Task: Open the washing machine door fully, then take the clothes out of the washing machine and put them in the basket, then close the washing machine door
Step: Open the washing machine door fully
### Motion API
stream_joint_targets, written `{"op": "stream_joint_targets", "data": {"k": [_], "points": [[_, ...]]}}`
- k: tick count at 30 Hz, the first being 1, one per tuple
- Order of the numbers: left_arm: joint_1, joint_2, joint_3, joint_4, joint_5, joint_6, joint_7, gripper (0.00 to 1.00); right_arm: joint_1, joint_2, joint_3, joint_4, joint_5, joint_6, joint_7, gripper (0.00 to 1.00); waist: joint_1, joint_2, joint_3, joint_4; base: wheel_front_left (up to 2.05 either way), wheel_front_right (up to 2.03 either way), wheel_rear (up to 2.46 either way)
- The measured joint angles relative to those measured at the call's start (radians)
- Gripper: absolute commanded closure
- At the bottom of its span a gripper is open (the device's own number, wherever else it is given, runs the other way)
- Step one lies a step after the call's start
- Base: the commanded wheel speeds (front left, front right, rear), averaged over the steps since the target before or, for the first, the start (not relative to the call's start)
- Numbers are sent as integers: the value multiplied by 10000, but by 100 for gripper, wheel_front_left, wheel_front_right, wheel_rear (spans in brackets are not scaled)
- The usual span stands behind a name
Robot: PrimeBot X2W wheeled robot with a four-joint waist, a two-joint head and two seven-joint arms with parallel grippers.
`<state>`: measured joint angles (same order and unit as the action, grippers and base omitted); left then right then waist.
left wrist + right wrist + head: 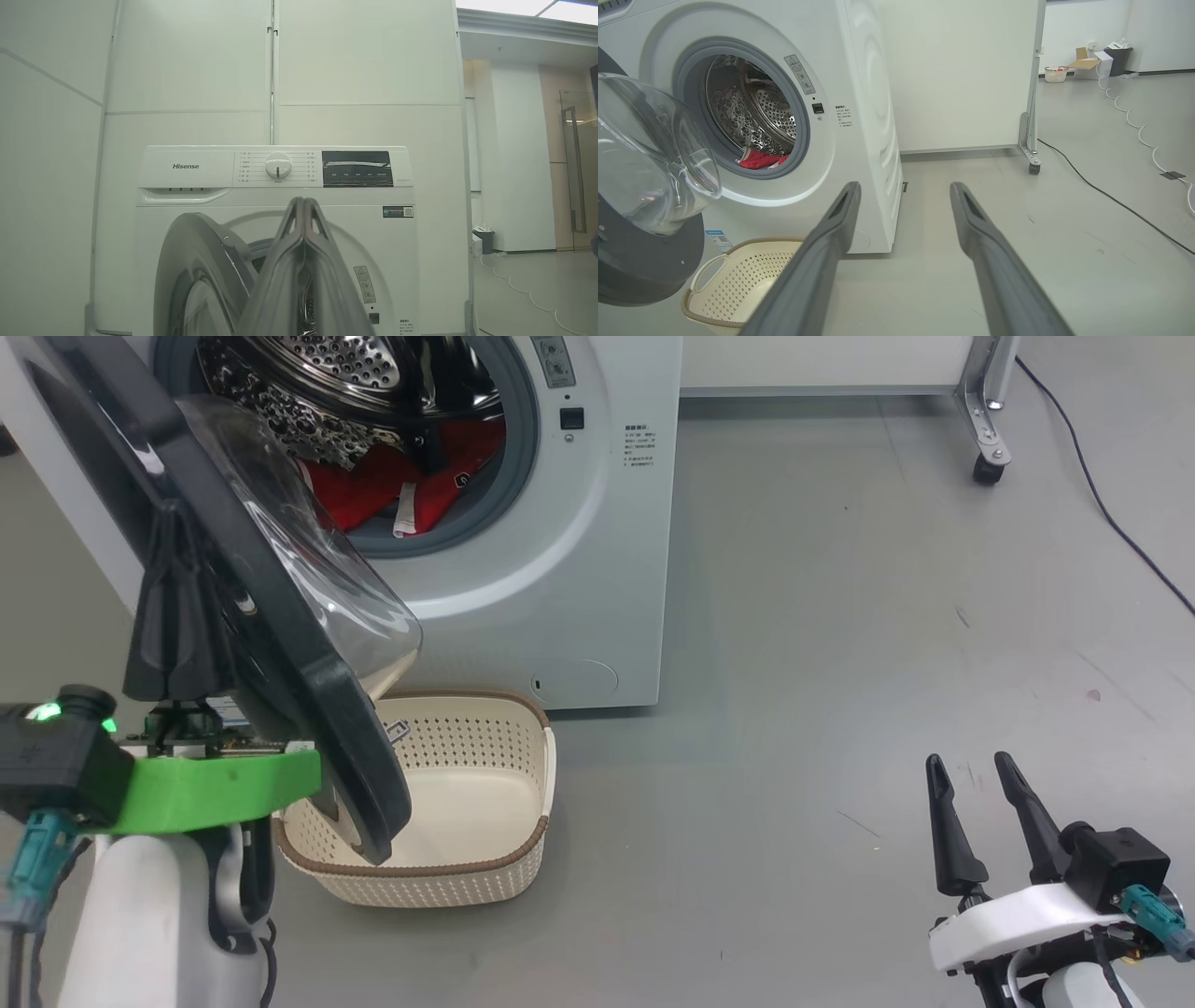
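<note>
With my left gripper (303, 201) shut empty and my right gripper (969, 765) wide open, the round black-rimmed glass door (280, 644) overhanging the cream perforated plastic basket (523, 859) may block the red fabric clothes (364, 490).

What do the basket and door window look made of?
The basket: matte cream plastic, judging by moulded perforated walls; its brown rim looks woven. The washing machine door: black matte rim, probably plastic; bulging window clear and glossy, glass or plastic.

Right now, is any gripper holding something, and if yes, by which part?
Nothing is held. The left gripper is shut with nothing between its fingers, close beside the washing machine door; the right gripper is open above the floor.
</note>
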<state>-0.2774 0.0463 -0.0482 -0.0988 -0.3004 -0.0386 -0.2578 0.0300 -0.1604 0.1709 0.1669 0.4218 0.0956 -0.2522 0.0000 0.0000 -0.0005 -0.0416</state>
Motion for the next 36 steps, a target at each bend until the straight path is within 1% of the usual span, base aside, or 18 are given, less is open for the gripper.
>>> {"op": "stream_joint_targets", "data": {"k": [3,7,12,19,21,26,29,31,36], "points": [[-90,4,-297,4,136,-96,0,100,0,2,-50,6,-21,0,0,0,0,0,-5,-40,0,0,0],[-124,2,-690,111,205,-121,44,100,0,52,-56,12,-23,27,0,0,0,0,-1,-115,0,0,0],[-127,-2,-1233,313,314,-288,353,100,2,113,-65,23,-52,75,0,0,0,0,23,-186,0,0,0],[-79,-4,-1781,955,307,-372,878,100,2,157,-100,44,-98,88,0,0,0,0,62,-283,0,0,0],[61,-12,-1877,1338,263,-372,1195,100,2,184,-100,58,-107,90,0,0,0,0,79,-324,0,0,0],[303,-12,-2082,1894,173,-372,1603,100,2,242,-134,71,-123,92,0,0,0,0,121,-400,0,0,0],[344,-12,-2119,2073,171,-372,1712,100,2,259,-151,77,-123,98,0,0,0,0,137,-426,0,0,0],[389,-13,-2138,2245,138,-370,1812,100,2,280,-159,90,-125,167,0,0,0,0,150,-454,0,0,0],[524,-13,-2136,2646,-27,-353,1956,100,2,301,-161,125,-125,167,0,0,0,0,174,-537,0,0,0]]}}
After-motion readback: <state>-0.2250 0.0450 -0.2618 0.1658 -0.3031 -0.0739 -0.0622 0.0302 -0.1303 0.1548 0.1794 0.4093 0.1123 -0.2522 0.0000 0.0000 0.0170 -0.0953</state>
